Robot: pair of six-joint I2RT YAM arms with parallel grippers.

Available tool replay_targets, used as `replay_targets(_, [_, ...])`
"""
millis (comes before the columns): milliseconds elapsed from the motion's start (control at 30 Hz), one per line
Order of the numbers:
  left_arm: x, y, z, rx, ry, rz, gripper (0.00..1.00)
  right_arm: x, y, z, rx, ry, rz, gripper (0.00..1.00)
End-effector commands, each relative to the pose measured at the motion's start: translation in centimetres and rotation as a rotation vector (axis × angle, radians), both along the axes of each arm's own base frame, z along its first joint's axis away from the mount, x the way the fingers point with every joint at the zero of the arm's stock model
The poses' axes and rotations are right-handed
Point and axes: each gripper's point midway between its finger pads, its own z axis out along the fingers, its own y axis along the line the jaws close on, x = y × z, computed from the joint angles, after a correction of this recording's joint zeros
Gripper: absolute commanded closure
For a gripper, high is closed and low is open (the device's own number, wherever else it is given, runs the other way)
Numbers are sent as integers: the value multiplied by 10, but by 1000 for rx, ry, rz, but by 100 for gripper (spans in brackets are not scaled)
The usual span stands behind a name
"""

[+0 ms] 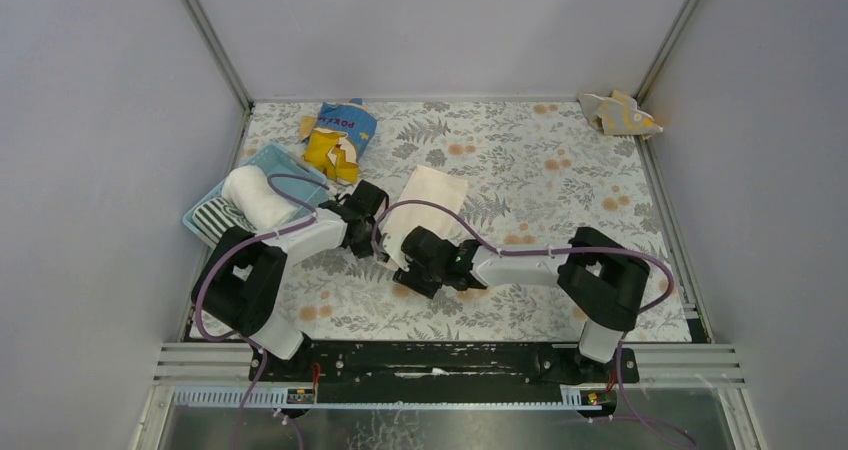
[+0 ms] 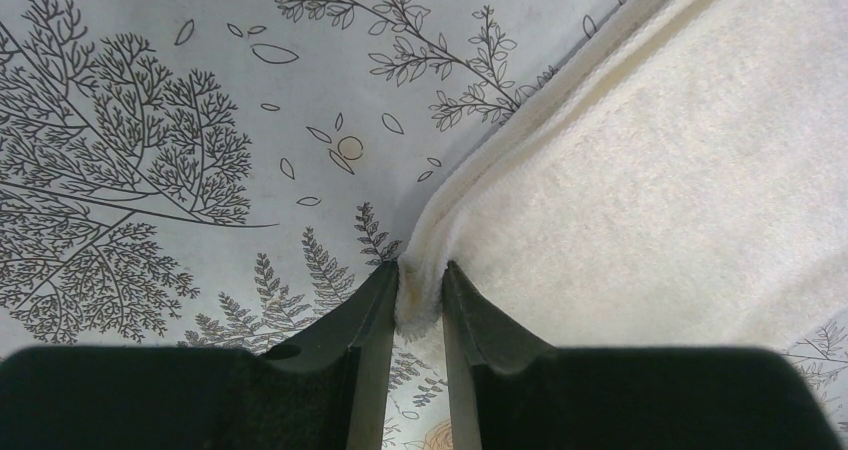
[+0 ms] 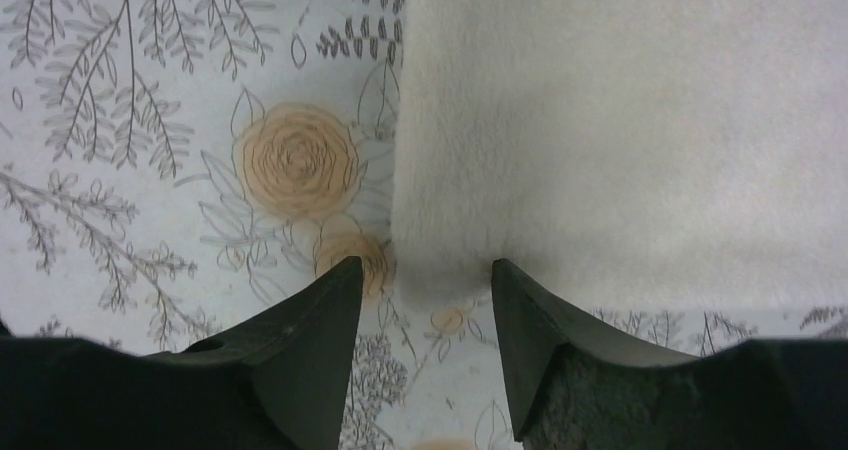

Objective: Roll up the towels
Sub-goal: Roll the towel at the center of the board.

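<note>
Plainly, writing: dark lettering sits on the blue band of the blue-and-yellow glossy plastic snack bag (image 1: pixel 338 135), too small to read.
Snack bag's place: at the table's far edge, left of centre.
Surface: the table (image 1: pixel 560 185) is covered by a pale sheet printed with grey ferns, leaves and orange blossoms.
Room: plain grey-white walls stand on three sides, with metal rails up the far corners and across the near edge.
Flat towel: a cream-white terry cloth towel (image 1: pixel 428 205) lies spread out near the table's middle, a little to the left.
Left gripper (image 2: pixel 420 285): its fingers are nearly together, pinching the hemmed corner of the cream-white terry cloth towel.
Right gripper (image 3: pixel 425 270): its jaws stand part-way apart, straddling another corner of that towel without squeezing it.
Left edge: a light blue plastic basket (image 1: pixel 290 160) holds a rolled white towel (image 1: pixel 255 195) beside a black-and-white striped towel (image 1: pixel 218 218).
Far right corner: a crumpled beige towel with yellow marks (image 1: pixel 620 115).
</note>
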Motion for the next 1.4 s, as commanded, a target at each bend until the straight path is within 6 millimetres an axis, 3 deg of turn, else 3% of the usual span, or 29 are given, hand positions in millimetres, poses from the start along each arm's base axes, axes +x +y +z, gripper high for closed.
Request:
replay_targets(0, [-13, 15, -20, 57, 58, -2, 79, -2, -13, 38, 42, -58, -33, 41])
replay_targets(100, [-12, 13, -19, 50, 55, -5, 79, -3, -16, 50, 42, -54, -43, 40])
replay_targets(300, [-14, 13, -18, 46, 55, -10, 79, 1, 7, 62, 107, -58, -5, 40])
replay_targets(567, [-14, 12, -19, 43, 59, -6, 79, 8, 25, 23, 88, -43, 9, 41])
replay_targets(767, [-14, 15, -20, 52, 58, -1, 80, -2, 8, -12, 3, 18, -13, 44])
replay_targets(967, [-13, 19, -22, 62, 71, 13, 84, -14, -27, -34, -106, 67, -70, 49])
replay_targets(1167, [-10, 21, -21, 69, 75, 24, 87, -26, -41, -47, -173, 126, -100, 56])
replay_targets(1300, [-10, 25, -21, 68, 80, 35, 91, -24, -52, -53, -201, 111, -137, 64])
replay_targets(1367, [-9, 26, -19, 66, 77, 37, 93, -23, -50, -54, -192, 108, -145, 74])
